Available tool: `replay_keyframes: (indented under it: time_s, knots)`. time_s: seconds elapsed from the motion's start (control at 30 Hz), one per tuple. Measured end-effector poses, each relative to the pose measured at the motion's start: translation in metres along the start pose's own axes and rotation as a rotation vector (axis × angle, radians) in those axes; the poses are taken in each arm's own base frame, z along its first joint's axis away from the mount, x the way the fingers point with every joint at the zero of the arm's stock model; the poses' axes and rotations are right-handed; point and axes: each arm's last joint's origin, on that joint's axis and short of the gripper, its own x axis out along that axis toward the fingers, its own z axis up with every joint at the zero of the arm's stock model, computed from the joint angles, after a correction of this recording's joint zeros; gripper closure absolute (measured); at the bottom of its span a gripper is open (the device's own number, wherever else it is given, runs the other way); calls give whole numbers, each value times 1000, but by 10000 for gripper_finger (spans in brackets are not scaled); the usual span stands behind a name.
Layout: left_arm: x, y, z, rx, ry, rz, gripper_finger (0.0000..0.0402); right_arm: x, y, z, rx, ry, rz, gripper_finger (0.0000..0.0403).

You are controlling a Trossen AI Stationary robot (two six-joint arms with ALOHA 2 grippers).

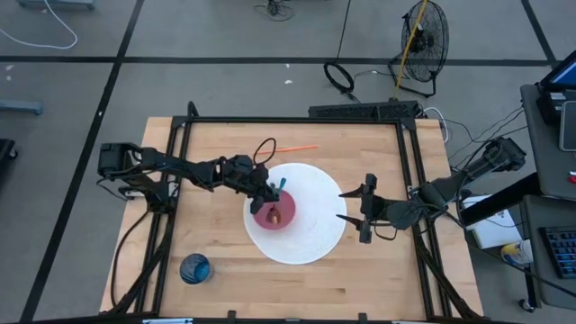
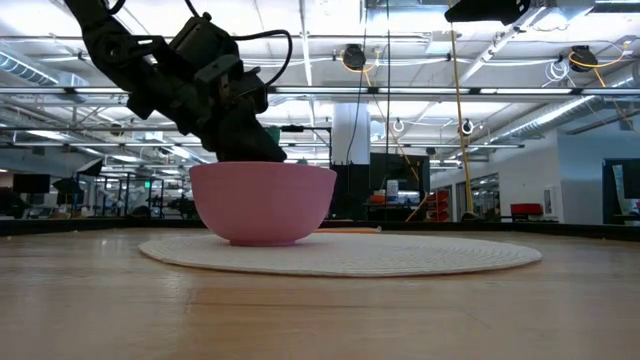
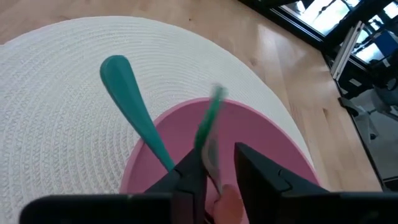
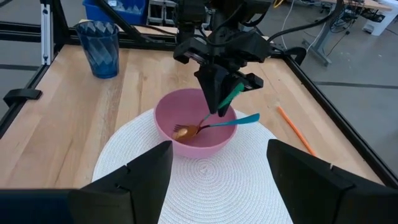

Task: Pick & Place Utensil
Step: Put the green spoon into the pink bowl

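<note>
Grey workshop floor with taped lines, a black pedestal fan (image 1: 423,40) beyond the far edge; in the middle, a pale wooden bench (image 1: 216,256) in a black frame.

Held in the left claw (image 1: 269,193): a slim green-handled utensil (image 4: 229,99), pinched shut between the two dark fingers (image 3: 261,171), handle slanting up out of the grip, lower end inside the bowl. Blurred in the left wrist view; what kind of utensil, cannot tell.

Directly beneath: a round pink plastic bowl (image 4: 186,134). Inside it already, a teal-handled fork (image 3: 130,102), handle leaning over the rim and out above the mat, its copper-coloured head down in the bowl.

Under the bowl: a round white woven placemat (image 1: 315,229), the bowl sitting on the side nearer the left arm, not at the centre.

Farther out on the bench: a thin orange straw-like stick (image 1: 295,148) on the bare wood just past the mat's far edge; a ribbed blue translucent tumbler (image 1: 194,268) upright near the front corner on the left arm's side, well apart from the mat.

At the mat's opposite edge: the right claw (image 1: 353,204), fingers spread wide, holding nothing, hovering well above the bench and pointed toward the bowl.

No readable writing, labels or brand marks on any of these things.
</note>
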Motion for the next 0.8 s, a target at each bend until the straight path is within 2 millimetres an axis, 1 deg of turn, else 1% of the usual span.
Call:
replay_keyframes:
  time_s: [0.3,0.53,0.8]
  knots:
    - [0,0,0,14,0,0,280,0,0,0,1,0,0,147]
    - [0,0,1,32,-12,1,268,0,0,0,4,1,2,147]
    - [0,4,-1,23,-23,128,268,0,0,0,5,1,3,147]
